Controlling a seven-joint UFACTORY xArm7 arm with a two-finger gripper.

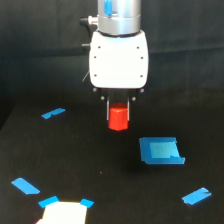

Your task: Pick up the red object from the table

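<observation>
1. Gripper: two thin dark fingers under a white body.
2. White rounded housing above it, small dark screws at corners.
3. Silver-grey wrist cylinder on top, blue marking, dark connector on side.

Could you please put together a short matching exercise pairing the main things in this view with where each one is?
Things:
1. red object
2. blue square piece
3. white patch

Places:
A. bottom edge, toward the exterior view's left
B. between the fingers of the gripper
C. flat on the table, toward the exterior view's right

Pairs: 1-B, 2-C, 3-A
</observation>
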